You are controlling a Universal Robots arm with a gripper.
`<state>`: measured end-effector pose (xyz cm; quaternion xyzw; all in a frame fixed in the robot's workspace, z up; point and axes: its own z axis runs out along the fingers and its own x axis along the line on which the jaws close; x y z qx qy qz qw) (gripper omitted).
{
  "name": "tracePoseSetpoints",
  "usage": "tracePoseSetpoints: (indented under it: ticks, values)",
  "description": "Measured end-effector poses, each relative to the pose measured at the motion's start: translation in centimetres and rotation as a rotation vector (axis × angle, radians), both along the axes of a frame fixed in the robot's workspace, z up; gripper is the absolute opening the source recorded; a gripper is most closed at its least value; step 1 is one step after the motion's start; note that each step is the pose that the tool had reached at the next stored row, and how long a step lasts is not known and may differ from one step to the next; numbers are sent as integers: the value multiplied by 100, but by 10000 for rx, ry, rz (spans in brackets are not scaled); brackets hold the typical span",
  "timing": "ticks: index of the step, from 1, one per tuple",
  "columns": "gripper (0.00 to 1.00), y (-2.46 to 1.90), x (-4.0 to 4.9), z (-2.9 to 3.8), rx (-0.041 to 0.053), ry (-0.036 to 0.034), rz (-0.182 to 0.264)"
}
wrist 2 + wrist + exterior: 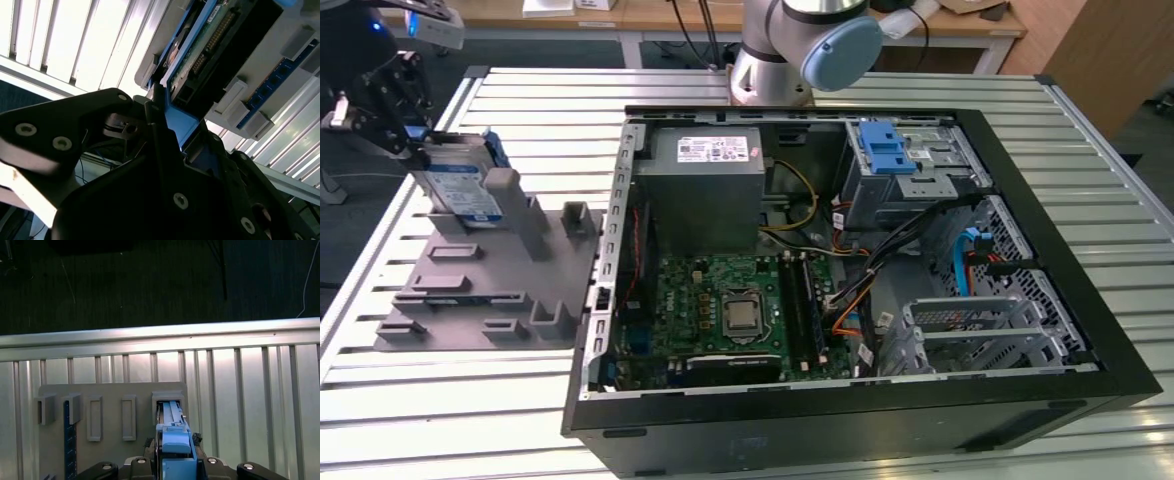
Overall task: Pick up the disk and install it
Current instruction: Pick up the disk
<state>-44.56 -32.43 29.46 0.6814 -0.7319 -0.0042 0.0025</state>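
Note:
The disk (463, 187), silver with a white-and-blue label and a blue frame, stands on edge in a slot at the far end of the grey holder rack (480, 285), at the exterior view's left. My gripper (411, 130) comes down on its upper edge from the left and is shut on the disk. In the first wrist view the disk's blue frame (173, 437) sits between my black fingers (137, 466), in the rack's slot. The second wrist view shows the disk's circuit-board side (220, 37), with the blue frame clamped in my gripper (172, 137).
An open black computer case (1067, 300) lies on the slatted metal table (520, 100), right of the rack. Inside are a grey power supply (707, 190), the motherboard (734, 310), a blue latch (887, 150) on the upper drive bay and a metal drive cage (981, 325).

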Motion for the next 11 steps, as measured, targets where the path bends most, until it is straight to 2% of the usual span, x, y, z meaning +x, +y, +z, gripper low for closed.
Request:
tracePoseSetpoints:
  ticks: [11]
  values:
    - [38,0,0,4,-2,4,0]
